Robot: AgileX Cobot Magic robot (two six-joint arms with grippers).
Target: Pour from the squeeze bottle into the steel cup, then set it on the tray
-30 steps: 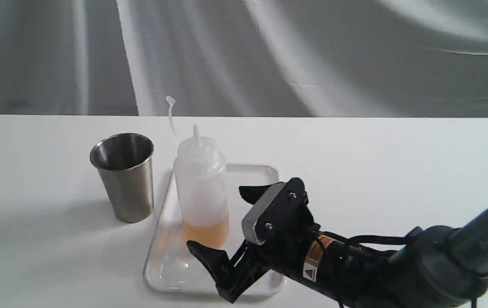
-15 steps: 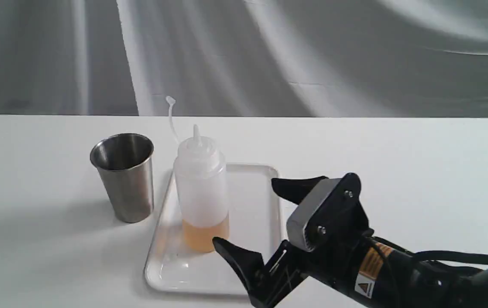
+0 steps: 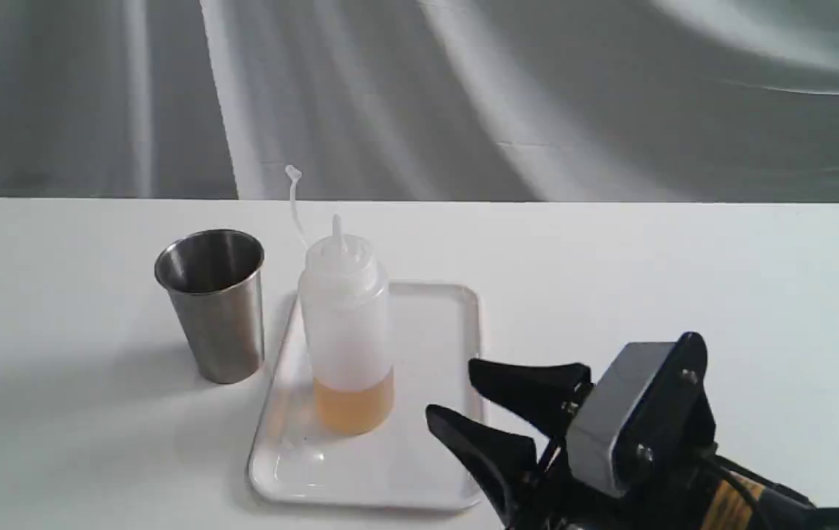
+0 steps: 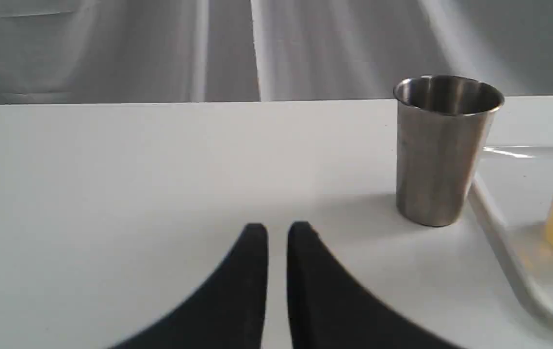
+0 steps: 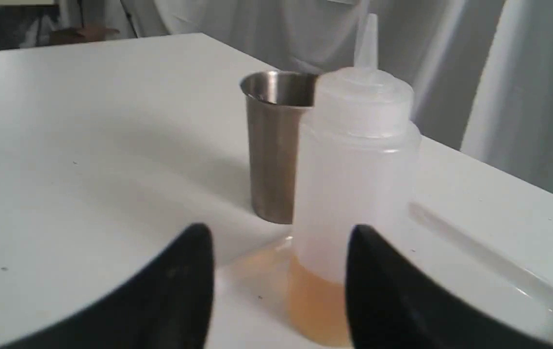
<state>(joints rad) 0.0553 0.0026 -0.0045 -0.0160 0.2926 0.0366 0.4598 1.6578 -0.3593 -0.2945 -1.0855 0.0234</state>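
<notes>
White table all the way across, and nearest to me, low on the right, the right gripper sits with its black jaws parted and nothing between them, tips just over the near right corner of the tray. It's aimed at the bottle but well clear of it, which to me reads as a hand done with its load rather than reaching for one. The left gripper, seen only from its own wrist camera, hangs low over bare table with its fingers drawn almost together, holding nothing, parked out of the way I'd guess. Now the tray: the squeeze bottle stands upright on its left half, a shallow band of amber liquid at the bottom, nozzle uncapped, cap strap curling up behind. Just beside the tray's left edge, on the table itself, stands the steel cup, upright, close enough for a short pour; whether anything is in it I can't tell. Behind it all, grey draped cloth.
</notes>
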